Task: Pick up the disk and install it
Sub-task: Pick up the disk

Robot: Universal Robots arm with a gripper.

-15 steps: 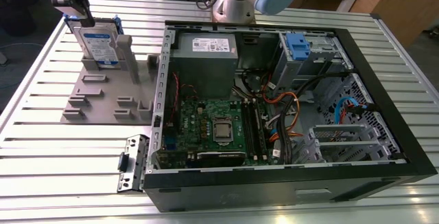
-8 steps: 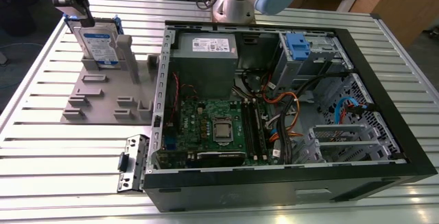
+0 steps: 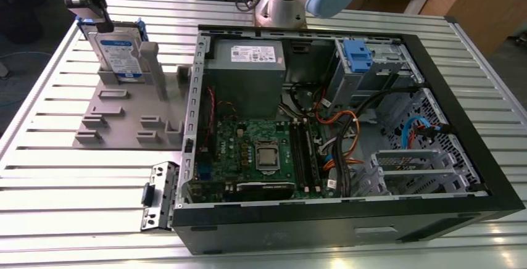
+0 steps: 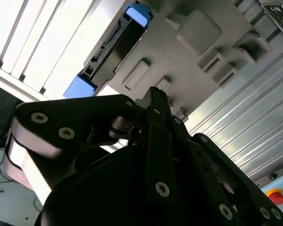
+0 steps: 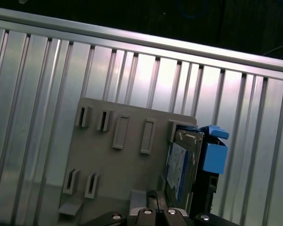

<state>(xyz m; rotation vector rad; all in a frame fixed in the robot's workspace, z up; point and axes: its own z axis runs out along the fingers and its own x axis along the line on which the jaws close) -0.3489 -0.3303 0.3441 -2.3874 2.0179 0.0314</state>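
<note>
Pick-up step, seemingly: claw [image 3: 95,15] hangs above the disk [image 3: 120,50] upright in its grey holder [image 3: 123,105], upper left; it is shut and empty; grasp needs edge alignment.

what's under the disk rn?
The disk stands on edge in a slot of the grey fixture plate on the slatted table. Its bottom edge is hidden inside the slot.
</note>
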